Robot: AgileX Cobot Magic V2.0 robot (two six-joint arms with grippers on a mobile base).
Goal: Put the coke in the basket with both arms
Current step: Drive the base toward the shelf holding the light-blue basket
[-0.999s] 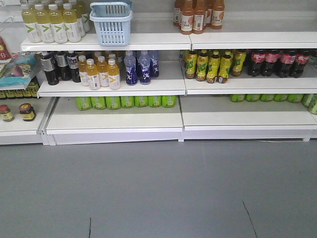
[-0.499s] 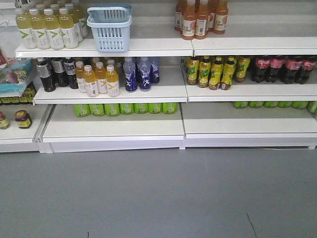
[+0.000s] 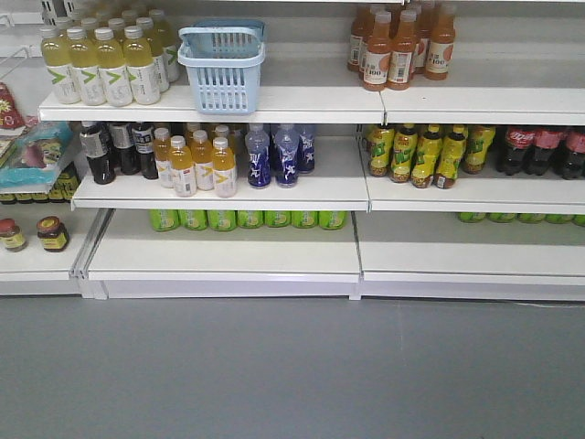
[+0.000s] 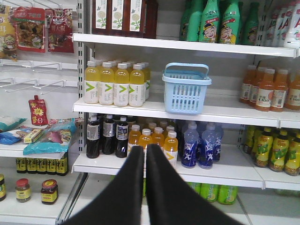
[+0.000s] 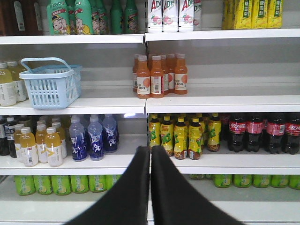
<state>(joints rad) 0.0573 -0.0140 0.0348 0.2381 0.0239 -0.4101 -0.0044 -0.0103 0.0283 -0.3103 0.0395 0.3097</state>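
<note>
Though still shelved, basket (image 3: 222, 87) farther right

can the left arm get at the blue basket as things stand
Likely yes: the basket sits near the front of its shelf, nothing before it. The left hand is shut and back from the shelf, so it would need to advance and open first.

White shelves (image 3: 224, 259); pale yellow bottles (image 3: 101, 69) top left; blue bottles (image 3: 274, 155) below.
</note>
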